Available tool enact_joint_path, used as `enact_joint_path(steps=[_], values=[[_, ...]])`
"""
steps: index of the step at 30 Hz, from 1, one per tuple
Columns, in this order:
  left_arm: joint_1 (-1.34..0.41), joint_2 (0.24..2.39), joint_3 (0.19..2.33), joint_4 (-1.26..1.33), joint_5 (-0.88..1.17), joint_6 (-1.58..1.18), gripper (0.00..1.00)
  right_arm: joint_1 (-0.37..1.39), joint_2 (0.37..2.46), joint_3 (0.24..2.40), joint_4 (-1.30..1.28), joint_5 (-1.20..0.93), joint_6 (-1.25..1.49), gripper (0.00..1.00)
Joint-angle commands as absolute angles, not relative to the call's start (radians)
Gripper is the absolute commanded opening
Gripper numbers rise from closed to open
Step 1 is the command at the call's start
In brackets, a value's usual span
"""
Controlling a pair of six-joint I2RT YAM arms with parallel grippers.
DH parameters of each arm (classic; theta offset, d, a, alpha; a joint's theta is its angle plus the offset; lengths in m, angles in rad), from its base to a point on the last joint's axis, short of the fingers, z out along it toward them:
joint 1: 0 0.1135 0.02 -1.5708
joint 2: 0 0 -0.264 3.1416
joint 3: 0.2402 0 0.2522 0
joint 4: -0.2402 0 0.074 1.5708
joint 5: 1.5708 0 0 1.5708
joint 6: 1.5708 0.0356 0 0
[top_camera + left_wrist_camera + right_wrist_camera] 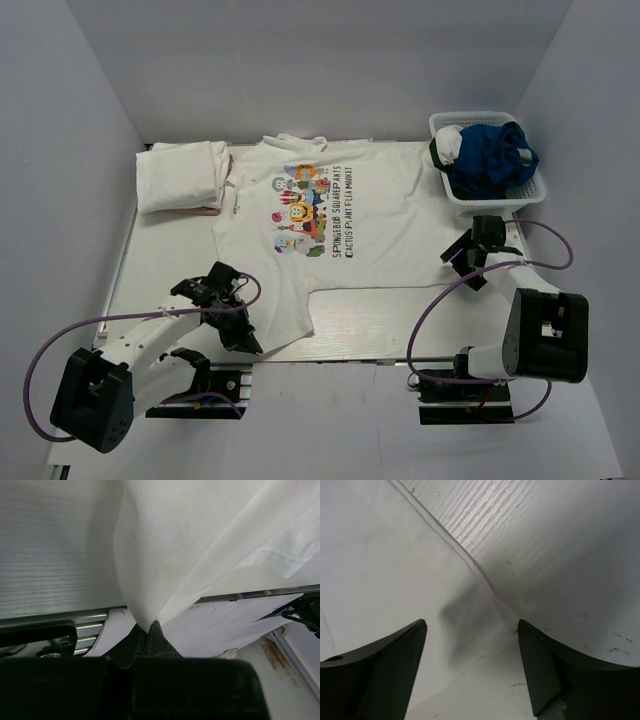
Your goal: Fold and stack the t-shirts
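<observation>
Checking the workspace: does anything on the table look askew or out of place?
Nothing spilled or damaged. The white cartoon-print t-shirt lies sideways, and its near sleeve trails to the wood-grain table's front edge, pinched there in the shut left gripper.

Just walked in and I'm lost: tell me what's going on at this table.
Two robot arms are working on a printed t-shirt spread flat on the table. The left gripper is shut on the shirt's near-left corner. The right gripper hangs open over its right edge, gripping nothing. A pile of folded white t-shirts lies far left. A basket far right holds blue cloth.
</observation>
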State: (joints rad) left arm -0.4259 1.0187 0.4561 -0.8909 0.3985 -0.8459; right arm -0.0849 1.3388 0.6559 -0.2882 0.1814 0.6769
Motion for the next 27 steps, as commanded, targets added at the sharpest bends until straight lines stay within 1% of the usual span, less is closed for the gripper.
enact_joint_path(steps=[1,2,3,4,5,6,7,8,10,13,16,19,23,27], values=[[-0.43,0.994,0.5,-0.953,0.417,-0.824,0.0,-0.086,1.384,0.647,-0.241,0.146,0.69,0.75],[-0.43,0.983,0.5,-0.965,0.417,-0.824,0.0,-0.086,1.385,0.644,-0.255,0.126,0.689,0.66],[-0.43,0.983,0.5,-0.976,0.417,-0.824,0.0,-0.086,1.382,0.637,-0.256,0.121,0.692,0.47],[-0.43,0.973,0.5,-0.976,0.417,-0.824,0.0,-0.086,1.367,0.631,-0.277,0.121,0.695,0.37],[-0.43,0.973,0.5,-0.988,0.417,-0.824,0.0,-0.086,1.341,0.606,-0.287,0.13,0.696,0.29],[-0.43,0.962,0.5,-1.005,0.417,-0.836,0.0,-0.089,1.33,0.597,-0.294,0.136,0.699,0.17],[-0.43,0.947,0.509,-1.015,0.426,-0.836,0.0,-0.087,1.287,0.592,-0.354,0.147,0.706,0.1],[-0.43,0.937,0.509,-1.028,0.426,-0.836,0.0,-0.089,1.273,0.586,-0.385,0.153,0.712,0.01],[-0.43,0.918,0.518,-1.09,0.426,-0.845,0.0,-0.089,1.25,0.578,-0.478,0.152,0.707,0.0],[-0.43,0.852,0.518,-1.182,0.426,-0.856,0.0,-0.092,1.151,0.535,-0.556,0.137,0.686,0.0],[-0.43,0.79,0.506,-1.221,0.469,-0.865,0.0,-0.089,1.086,0.508,-0.633,0.091,0.683,0.0],[-0.43,0.79,0.506,-1.232,0.469,-0.865,0.0,-0.087,1.037,0.5,-0.673,0.095,0.678,0.0],[-0.43,0.886,0.604,-1.112,0.469,-0.839,0.0,-0.086,1.019,0.541,-0.661,0.112,0.67,0.0],[-0.417,1.041,0.802,-0.974,0.417,-0.807,0.0,-0.083,1.08,0.616,-0.624,0.106,0.608,0.0]])
